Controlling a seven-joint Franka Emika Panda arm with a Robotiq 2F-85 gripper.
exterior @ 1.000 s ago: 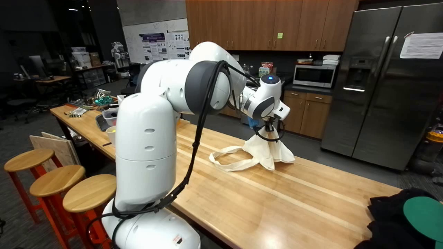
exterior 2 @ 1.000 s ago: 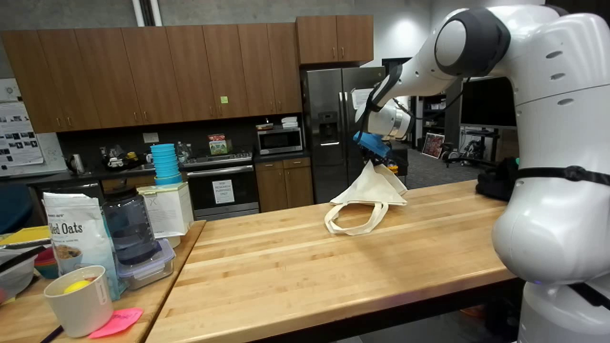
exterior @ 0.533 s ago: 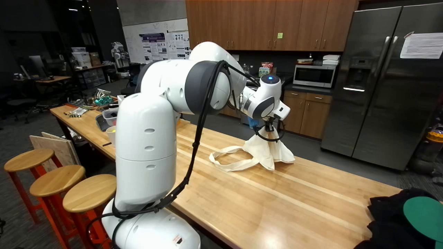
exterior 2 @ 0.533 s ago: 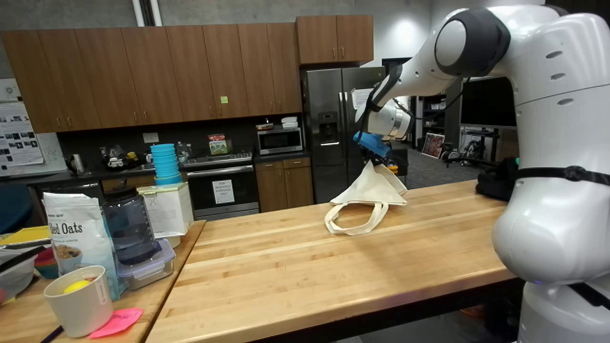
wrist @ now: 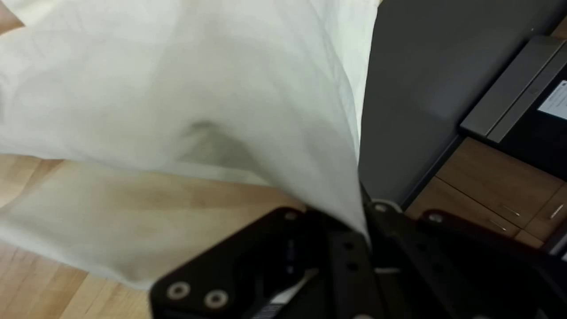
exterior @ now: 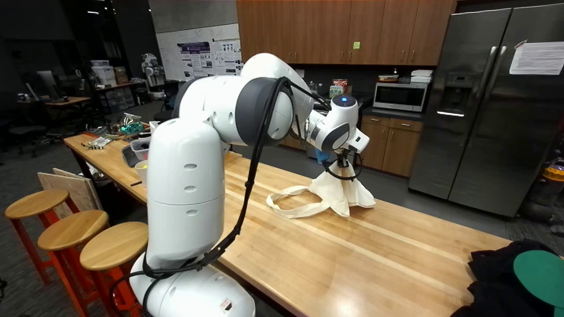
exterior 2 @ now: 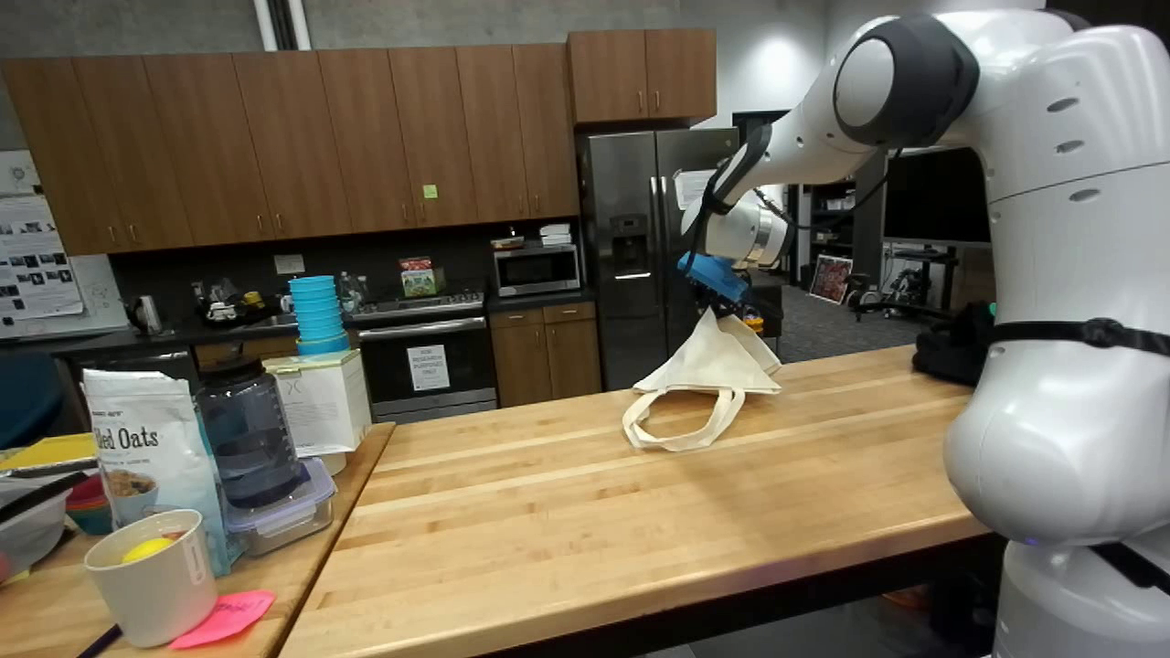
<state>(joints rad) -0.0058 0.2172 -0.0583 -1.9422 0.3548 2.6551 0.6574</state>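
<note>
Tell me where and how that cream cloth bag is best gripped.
Probably at its raised peak, pinched from above: the bag gathers to a narrow top, which the hand grips, and spreads wide below. Its handle loop lies low on the table, so getting under it looks harder.

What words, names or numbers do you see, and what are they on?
"led Oats": white oats bag; brand above it blurred.
"RESEARCH PURPOSES ONLY": oven sign; top line blurred.
Too small or blurred: pink note, posters, whiteboard, fridge paper, red and green packages, arm sticker, label on the gripper.
No numbers readable.
</note>
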